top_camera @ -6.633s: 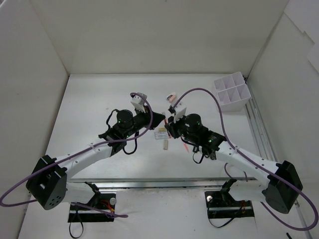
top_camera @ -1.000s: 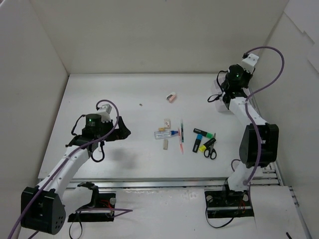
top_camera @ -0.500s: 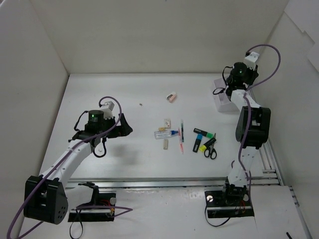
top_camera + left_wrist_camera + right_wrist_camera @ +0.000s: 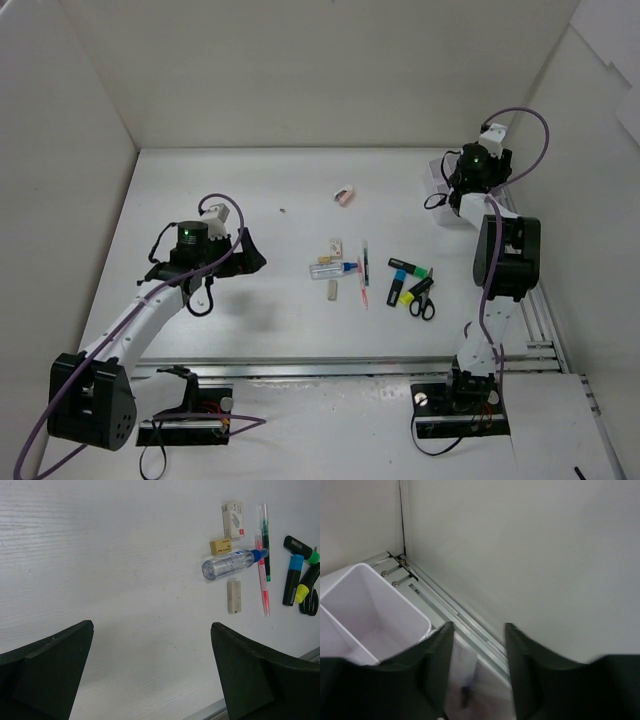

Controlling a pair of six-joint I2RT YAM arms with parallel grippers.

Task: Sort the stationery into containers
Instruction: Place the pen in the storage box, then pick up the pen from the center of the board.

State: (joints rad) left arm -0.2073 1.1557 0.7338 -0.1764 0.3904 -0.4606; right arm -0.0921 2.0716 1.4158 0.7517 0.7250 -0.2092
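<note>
Loose stationery lies mid-table: a clear blue-capped tube, beige eraser, sleeved eraser, grey eraser, red pen, markers and black scissors. A pink eraser lies apart, farther back. My left gripper hangs open over bare table left of them. My right gripper is above the white organiser box, jaws apart. A blurred pale item with a dark tip shows below the gap, inside a compartment. In the top view the arm hides most of the box.
A metal rail runs along the table's right edge beside the box, with the white side wall close behind it. White walls enclose the table on the left, back and right.
My right gripper's jaws have parted above the organiser box, and its wrist has moved far to the right and turned. My left arm has moved to the left and lower.
</note>
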